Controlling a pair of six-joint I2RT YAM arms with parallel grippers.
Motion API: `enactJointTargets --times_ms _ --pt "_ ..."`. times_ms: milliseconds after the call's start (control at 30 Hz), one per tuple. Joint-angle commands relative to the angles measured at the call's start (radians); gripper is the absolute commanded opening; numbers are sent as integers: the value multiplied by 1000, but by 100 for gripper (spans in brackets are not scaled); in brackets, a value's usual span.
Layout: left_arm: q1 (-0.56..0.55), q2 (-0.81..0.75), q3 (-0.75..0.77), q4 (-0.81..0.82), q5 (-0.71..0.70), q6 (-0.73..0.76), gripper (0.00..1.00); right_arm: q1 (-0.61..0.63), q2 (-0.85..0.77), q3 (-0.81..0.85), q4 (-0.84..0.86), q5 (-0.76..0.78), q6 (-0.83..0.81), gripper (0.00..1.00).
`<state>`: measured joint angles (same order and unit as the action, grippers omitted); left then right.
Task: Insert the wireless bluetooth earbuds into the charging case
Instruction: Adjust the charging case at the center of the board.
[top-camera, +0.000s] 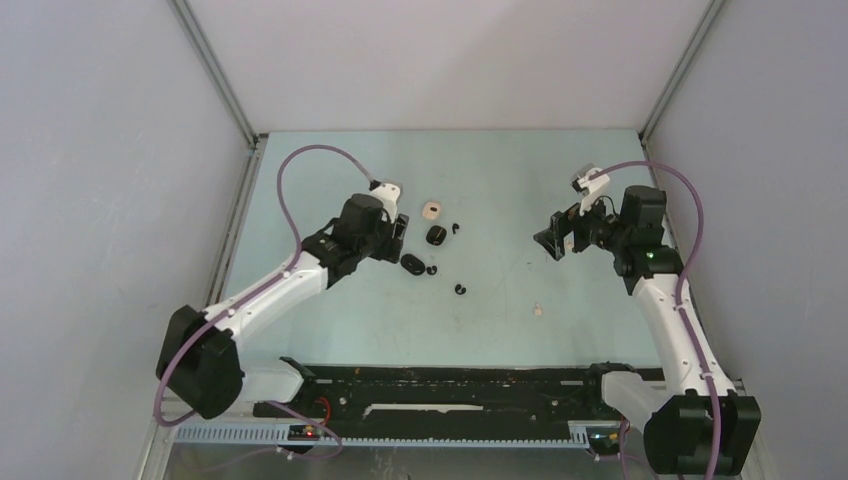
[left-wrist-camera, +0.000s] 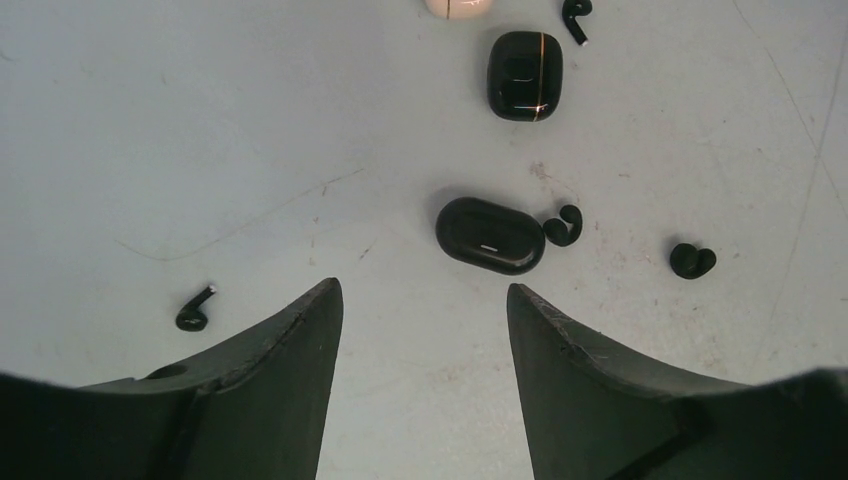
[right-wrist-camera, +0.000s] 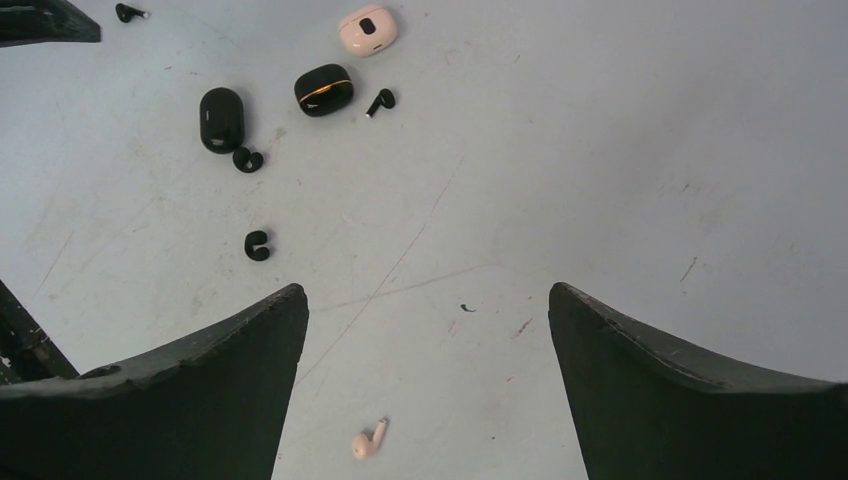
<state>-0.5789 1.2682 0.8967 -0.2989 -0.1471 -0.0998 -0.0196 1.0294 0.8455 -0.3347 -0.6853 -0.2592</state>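
Found curled earbud (left-wrist-camera: 563, 226) touching black case (left-wrist-camera: 490, 235) on table (left-wrist-camera: 200, 150), second earbud (left-wrist-camera: 692, 260) near, beige earbud (right-wrist-camera: 368, 438) well apart. Saw left gripper (left-wrist-camera: 425, 290) spread, empty, near case; right gripper (right-wrist-camera: 428, 290) likewise, near beige earbud.

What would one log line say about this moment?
left tool: open, empty, matte black case just ahead | right tool: open, empty | earbuds: loose on table, none in a case
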Motion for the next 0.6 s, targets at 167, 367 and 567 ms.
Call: enactJointTargets --times_ms 167,367,567 --pt "-6 120 134 -40 3 -246 68 48 -27 13 11 -5 -29 92" --pt "-33 169 84 29 -111 -382 68 62 -23 13 9 4 -36 92" --pt "-75 291 119 23 -181 -429 70 66 -19 13 6 4 -40 92"
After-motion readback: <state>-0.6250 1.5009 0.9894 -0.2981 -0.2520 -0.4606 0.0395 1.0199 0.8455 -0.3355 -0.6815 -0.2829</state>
